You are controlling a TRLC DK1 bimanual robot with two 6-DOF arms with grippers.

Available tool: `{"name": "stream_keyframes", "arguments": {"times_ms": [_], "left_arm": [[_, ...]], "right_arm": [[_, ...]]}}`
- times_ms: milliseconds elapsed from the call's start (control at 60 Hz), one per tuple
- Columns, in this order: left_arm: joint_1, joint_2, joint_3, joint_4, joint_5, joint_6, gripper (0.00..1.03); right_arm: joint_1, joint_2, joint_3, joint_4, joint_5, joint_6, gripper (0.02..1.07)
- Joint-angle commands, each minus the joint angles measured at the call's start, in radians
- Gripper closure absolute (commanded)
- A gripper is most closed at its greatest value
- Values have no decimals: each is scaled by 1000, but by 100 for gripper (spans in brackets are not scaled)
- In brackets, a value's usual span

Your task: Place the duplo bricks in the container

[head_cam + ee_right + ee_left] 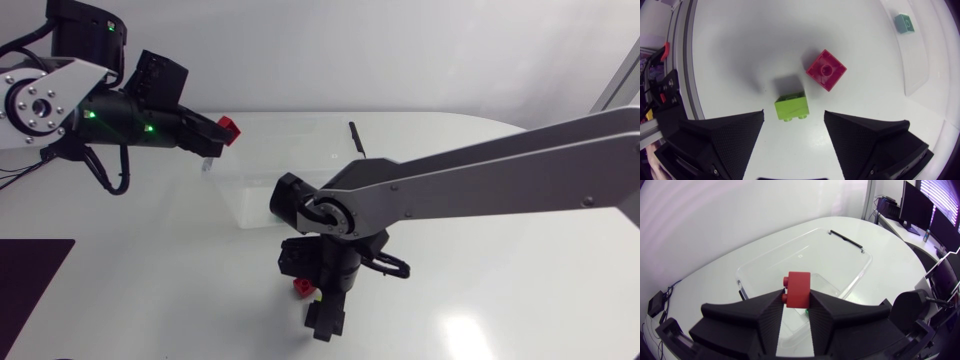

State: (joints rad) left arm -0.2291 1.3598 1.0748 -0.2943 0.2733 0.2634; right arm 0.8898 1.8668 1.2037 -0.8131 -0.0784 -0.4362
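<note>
The held red brick (799, 287) is clamped from two sides between the fingers of the left gripper (797, 305) and is carried above the clear container (815, 250). In the head view it is placed over the container's corner at about 10 o'clock from the middle. The right gripper (793, 125) is spread wide and holds nothing. It is poised over the green brick (791, 105), which lies on the table between its fingers and is touched by neither. A loose red brick (826, 70) lies just beside the green one. In the head view both are found at about 6 o'clock from the container. A teal brick (902, 23) is seen past the container's wall, apparently inside it.

The step in hand is judged to be the right gripper's descent to grasp the green brick. The drop of the held red brick would be done best if the brick were brought toward 4 o'clock, over the container's middle, and lowered before the fingers are parted, so that a bounce over the rim is avoided. For the green brick, a straight descent is advised, with the fingers closed on its flat sides. The loose red brick should be left unnudged.
</note>
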Motion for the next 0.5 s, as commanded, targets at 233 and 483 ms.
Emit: {"name": "stream_keyframes", "arguments": {"times_ms": [233,483], "left_arm": [[-1,35,50,7,9,19,80],[-10,48,53,15,9,19,80]], "right_arm": [[26,81,31,-43,66,-110,24],[46,84,63,-44,74,-111,30]]}}
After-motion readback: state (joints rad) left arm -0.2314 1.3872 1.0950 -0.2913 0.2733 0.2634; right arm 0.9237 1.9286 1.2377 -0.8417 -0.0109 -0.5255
